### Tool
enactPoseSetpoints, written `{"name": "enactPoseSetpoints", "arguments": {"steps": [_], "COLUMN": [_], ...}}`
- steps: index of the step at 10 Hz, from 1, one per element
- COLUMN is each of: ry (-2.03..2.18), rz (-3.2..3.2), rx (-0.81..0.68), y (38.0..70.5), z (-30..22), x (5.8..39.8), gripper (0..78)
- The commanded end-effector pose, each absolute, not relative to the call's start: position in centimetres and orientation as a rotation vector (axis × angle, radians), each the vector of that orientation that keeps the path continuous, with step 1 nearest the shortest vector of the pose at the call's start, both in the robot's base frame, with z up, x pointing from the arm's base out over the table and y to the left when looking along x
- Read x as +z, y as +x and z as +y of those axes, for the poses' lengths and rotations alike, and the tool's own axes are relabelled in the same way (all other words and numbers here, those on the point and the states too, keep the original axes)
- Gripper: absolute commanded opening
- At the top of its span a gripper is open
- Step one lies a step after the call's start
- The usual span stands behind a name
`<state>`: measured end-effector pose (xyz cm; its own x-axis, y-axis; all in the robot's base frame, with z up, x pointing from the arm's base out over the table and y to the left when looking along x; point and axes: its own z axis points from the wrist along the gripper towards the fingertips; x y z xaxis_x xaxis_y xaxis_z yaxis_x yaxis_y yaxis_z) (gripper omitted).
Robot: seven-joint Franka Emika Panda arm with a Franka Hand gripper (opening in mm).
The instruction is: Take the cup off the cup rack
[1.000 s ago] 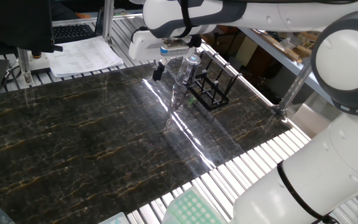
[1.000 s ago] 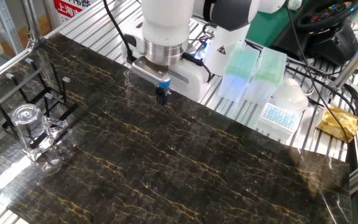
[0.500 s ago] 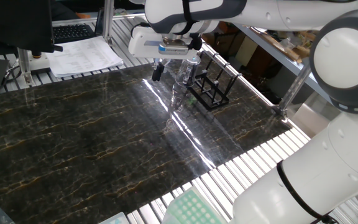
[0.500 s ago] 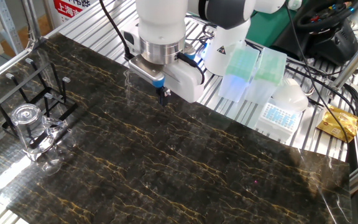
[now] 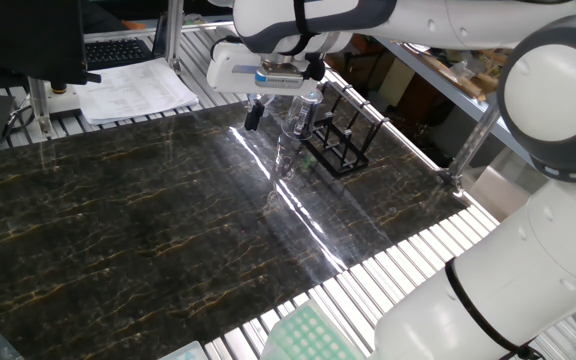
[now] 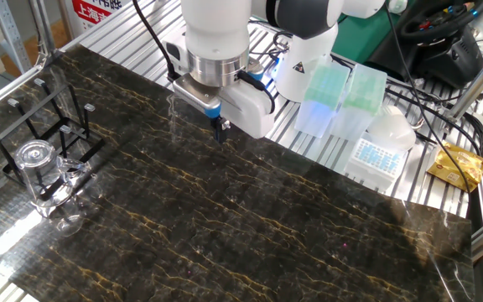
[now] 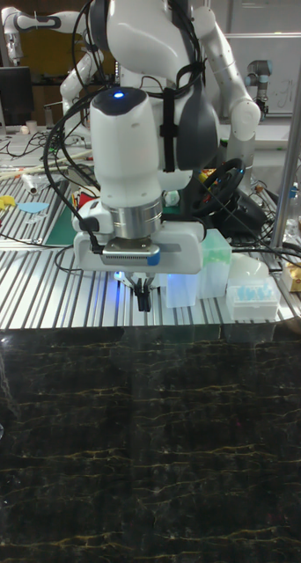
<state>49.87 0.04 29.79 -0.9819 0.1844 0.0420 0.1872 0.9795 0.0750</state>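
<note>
The cup (image 5: 304, 108) is clear glass and stands upside down at the near end of the cup rack (image 5: 340, 142), a black thin-barred frame by the dark table's edge. In the other fixed view the cup (image 6: 38, 170) sits at the front end of the rack (image 6: 47, 124), far to the left. My gripper (image 5: 253, 114) hangs above the table, left of the cup and apart from it. Its black fingers are together, and nothing is held. It also shows as the gripper (image 6: 219, 128) near the table's back edge, and as the gripper (image 7: 143, 297) from the front.
The dark marble-patterned table top (image 6: 250, 218) is ringed by ribbed aluminium. Pipette-tip boxes (image 6: 342, 96) and a white lidded dish (image 6: 390, 130) lie behind the gripper. Papers (image 5: 133, 90) and a keyboard (image 5: 118, 50) lie off the far corner.
The hand has stayed where it was. Cup and rack have not moved.
</note>
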Motion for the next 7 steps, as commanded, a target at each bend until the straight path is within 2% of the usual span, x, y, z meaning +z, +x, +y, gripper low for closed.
{"name": "enactPoseSetpoints", "arguments": {"steps": [1,7], "ry": [-0.288,-0.258], "rz": [-3.093,-3.100], "rx": [-0.123,-0.022], "y": [49.94,50.08], "z": [0.03,-0.10], "x": [29.91,29.50], "gripper": [0.0,0.0]}}
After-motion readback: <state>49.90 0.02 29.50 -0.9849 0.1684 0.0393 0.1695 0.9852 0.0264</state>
